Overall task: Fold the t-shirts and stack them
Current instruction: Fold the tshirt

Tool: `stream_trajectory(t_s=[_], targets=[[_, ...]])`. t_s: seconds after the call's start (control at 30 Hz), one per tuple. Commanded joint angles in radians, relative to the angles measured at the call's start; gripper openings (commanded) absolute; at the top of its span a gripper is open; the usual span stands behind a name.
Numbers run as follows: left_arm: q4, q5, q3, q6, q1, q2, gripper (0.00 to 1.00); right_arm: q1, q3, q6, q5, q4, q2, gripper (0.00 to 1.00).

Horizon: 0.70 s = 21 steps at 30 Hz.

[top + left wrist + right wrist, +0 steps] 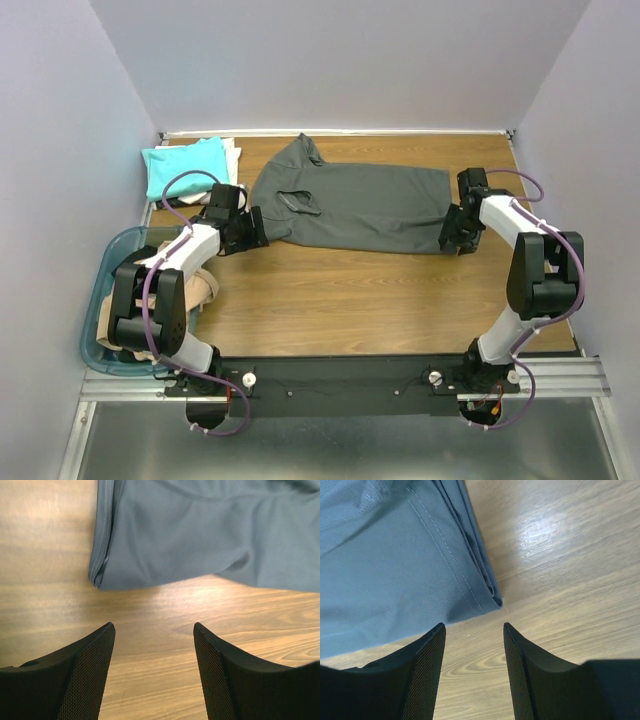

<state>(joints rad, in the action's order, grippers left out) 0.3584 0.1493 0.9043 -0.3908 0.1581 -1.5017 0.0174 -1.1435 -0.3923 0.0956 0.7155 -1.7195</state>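
From above, the dark grey t-shirt (350, 205) lies across the worktop (350, 300), seemingly folded lengthwise but not yet crosswise. The teal t-shirt (183, 163) sits folded on the white t-shirt (233, 152) at the back left, and the tan t-shirt (207, 287) lies in the basket (95, 300). In the left wrist view the left claw (154, 630) is spread and empty over bare wood, just short of the grey shirt's folded corner. In the right wrist view the right claw (474, 629) is likewise spread and empty near the hem corner, so roughly half the job looks left.

A t-shirt (360, 205) folded lengthwise lies across the table (350, 300) toward 12 o'clock, with the left tool (255, 228) just beside its 9 o'clock end and the right tool (452, 238) at its 3 o'clock end. At 10 o'clock sit stacked folded t-shirts (185, 165); at 8 o'clock a basket (92, 320) holds another t-shirt (205, 290)
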Motion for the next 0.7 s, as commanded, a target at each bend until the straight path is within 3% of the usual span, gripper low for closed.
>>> stream_trajectory(t_s=[0.0, 0.57, 0.67], targets=[[-0.048, -0.034, -0.031, -0.022, -0.011, 0.009, 0.72, -0.013, 0.048, -0.010, -0.037, -0.077, 0.041, 0.56], [-0.145, -0.048, -0.008, -0.079, -0.043, -0.107, 0.72, -0.069, 0.119, -0.014, -0.048, -0.169, 0.054, 0.56], [-0.159, -0.040, -0.004, -0.082, -0.045, -0.124, 0.66, -0.074, 0.125, -0.008, -0.054, -0.177, 0.044, 0.56]])
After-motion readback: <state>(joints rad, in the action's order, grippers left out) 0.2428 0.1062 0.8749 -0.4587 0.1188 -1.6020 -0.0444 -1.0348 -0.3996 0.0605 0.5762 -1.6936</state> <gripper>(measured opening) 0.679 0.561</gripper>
